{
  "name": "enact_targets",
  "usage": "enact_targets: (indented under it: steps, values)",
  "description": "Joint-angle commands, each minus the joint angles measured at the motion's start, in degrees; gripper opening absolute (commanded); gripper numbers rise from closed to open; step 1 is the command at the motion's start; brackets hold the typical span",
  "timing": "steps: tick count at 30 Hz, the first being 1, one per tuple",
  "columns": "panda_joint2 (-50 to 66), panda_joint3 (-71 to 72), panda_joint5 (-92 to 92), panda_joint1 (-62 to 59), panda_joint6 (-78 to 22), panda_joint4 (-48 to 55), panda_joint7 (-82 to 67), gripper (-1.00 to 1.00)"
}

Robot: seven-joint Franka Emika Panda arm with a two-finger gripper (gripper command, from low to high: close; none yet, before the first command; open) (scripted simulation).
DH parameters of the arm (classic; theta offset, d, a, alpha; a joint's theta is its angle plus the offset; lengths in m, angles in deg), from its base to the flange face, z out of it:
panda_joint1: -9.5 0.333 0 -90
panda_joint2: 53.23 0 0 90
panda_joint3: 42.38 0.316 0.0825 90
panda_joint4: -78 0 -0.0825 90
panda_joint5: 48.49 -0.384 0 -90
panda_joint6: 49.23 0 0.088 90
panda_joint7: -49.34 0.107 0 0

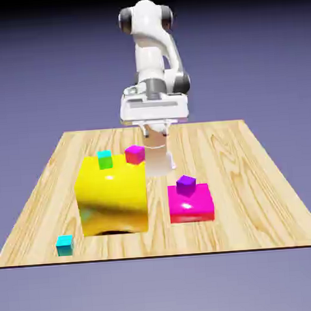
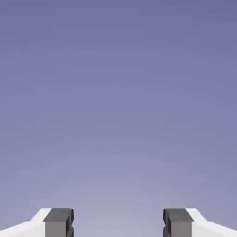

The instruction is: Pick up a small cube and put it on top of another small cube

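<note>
The small cube (image 1: pixel 64 244), tiny and plain cyan, lies near the table's front edge at the exterior view's left. My gripper (image 1: pixel 155 137) hangs at the far side of the table, behind the big yellow block (image 1: pixel 112 195) and well away from the cyan cube. In the hand view my gripper (image 2: pixel 118 225) is open: its two grey fingertips (image 2: pixel 59 223) stand far apart with only the blue-violet backdrop between them. No cube shows in the hand view.
On the yellow block sit a small green cube with a cyan top (image 1: pixel 105 160) and a small red-magenta cube (image 1: pixel 134 154). To its right a flat magenta block (image 1: pixel 191 204) carries a small purple cube (image 1: pixel 185 185). The wooden table (image 1: pixel 251 177) ends just in front.
</note>
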Motion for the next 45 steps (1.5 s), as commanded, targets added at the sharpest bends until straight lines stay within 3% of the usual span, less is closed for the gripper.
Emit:
enact_targets:
  steps: [1,45]
  values:
    - [2.0,-0.3,0.2,-0.4,-1.9,2.1,-0.5,0.0]
    - [88.5,-11.9,9.2,-17.0,-85.7,91.5,-23.6,0.0]
